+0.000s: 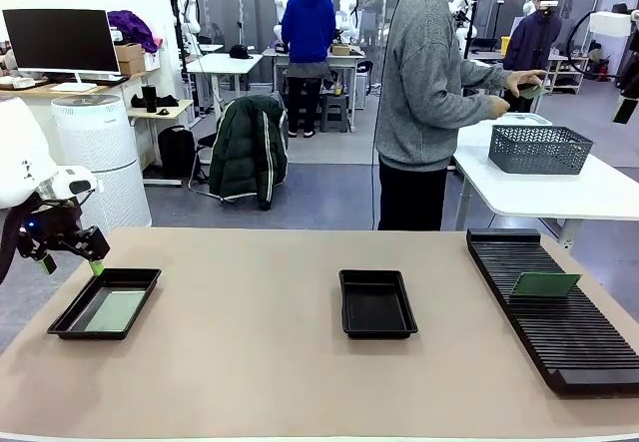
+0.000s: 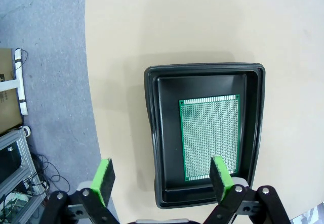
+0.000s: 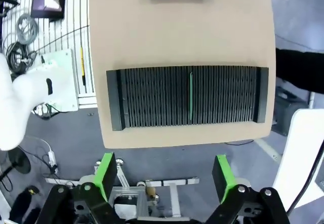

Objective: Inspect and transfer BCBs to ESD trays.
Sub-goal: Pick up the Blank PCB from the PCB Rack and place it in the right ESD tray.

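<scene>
While the left gripper is hanging above the table's left end, its jaws are standing wide apart and gripping nothing. One of its green pads is showing over bare table just beside the left tray. The other is showing over the near end of the board. That board is lying flat on the tray's floor, off toward one long wall, with its green dotted face up.

The right gripper is likewise gaping with nothing in it, and is looking down from well above the rack at the table's right end. A second board is standing on edge in one of the rack's slots, about midway along; in the front view it is tilting slightly. The middle tray is sitting between the left tray and the rack, well apart from both, showing its bare black floor.

Across the table a person in a grey sweater is standing turned toward a white table carrying a grey basket. The person's hands are holding something that may be another board, though it is too small to tell.
</scene>
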